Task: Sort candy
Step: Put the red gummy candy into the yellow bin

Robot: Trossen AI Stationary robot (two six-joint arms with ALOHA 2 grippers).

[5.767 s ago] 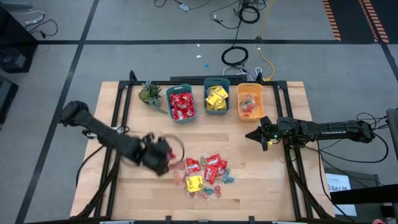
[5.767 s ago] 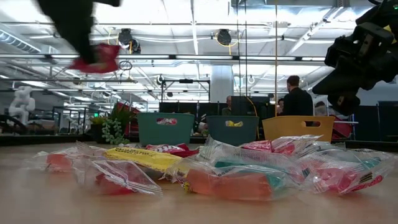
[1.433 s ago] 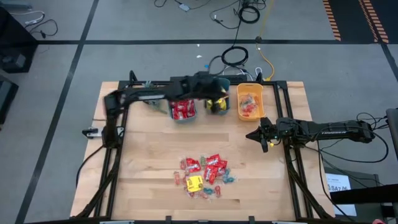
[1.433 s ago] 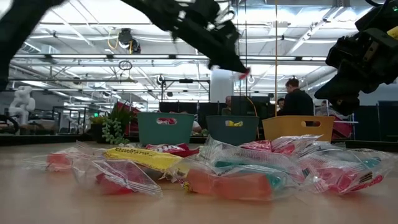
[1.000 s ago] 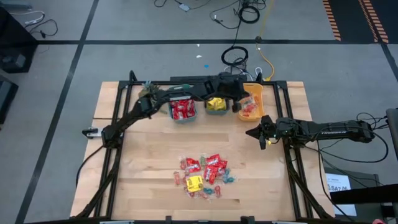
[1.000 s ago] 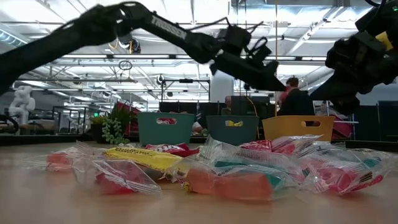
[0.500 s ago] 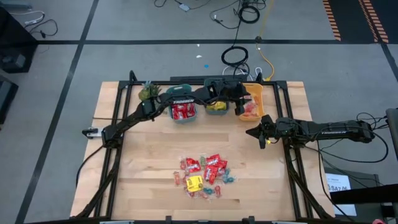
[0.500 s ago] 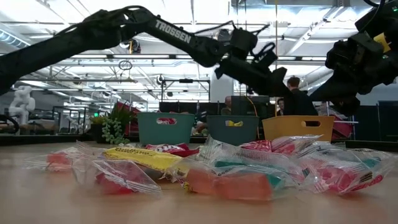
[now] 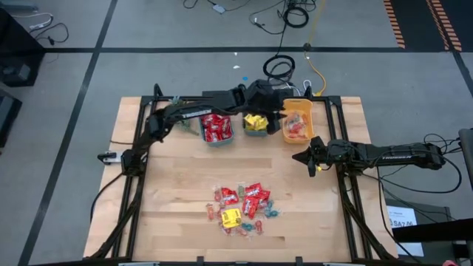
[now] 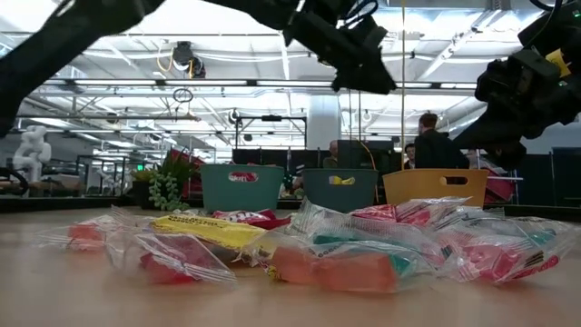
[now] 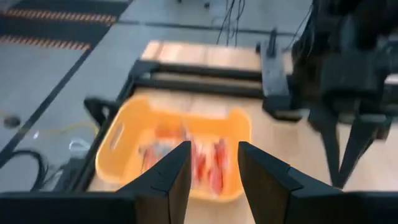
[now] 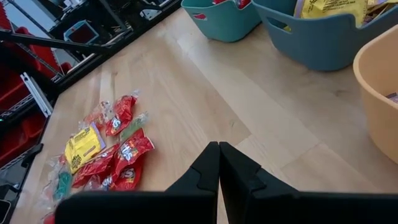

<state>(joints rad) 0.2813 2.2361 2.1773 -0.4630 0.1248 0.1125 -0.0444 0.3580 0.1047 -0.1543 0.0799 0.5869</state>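
The candy [image 9: 244,209] lies in a loose heap of red, yellow and small twist-wrapped pieces on the near middle of the table. My left gripper [image 9: 279,111] hangs open and empty above the far bins, by the near-left rim of the orange bin [image 11: 180,155], which holds small red and clear pieces. In the low view it stands high above the bins [image 10: 363,68]. My right gripper [image 9: 298,158] waits shut to the right of the heap, its fingers [image 12: 219,149] pointing toward the table's left.
A teal bin with red packets [image 9: 216,125], a blue bin with yellow packets [image 9: 257,122] and the orange bin [image 9: 298,122] stand in a row at the far edge. A small green plant [image 9: 177,111] sits left of them. Bare wood lies between the bins and the heap.
My left gripper has risen from over the orange bin and drawn back a little toward the table's left. The small reddish piece seen at its fingertips a second ago no longer shows there.
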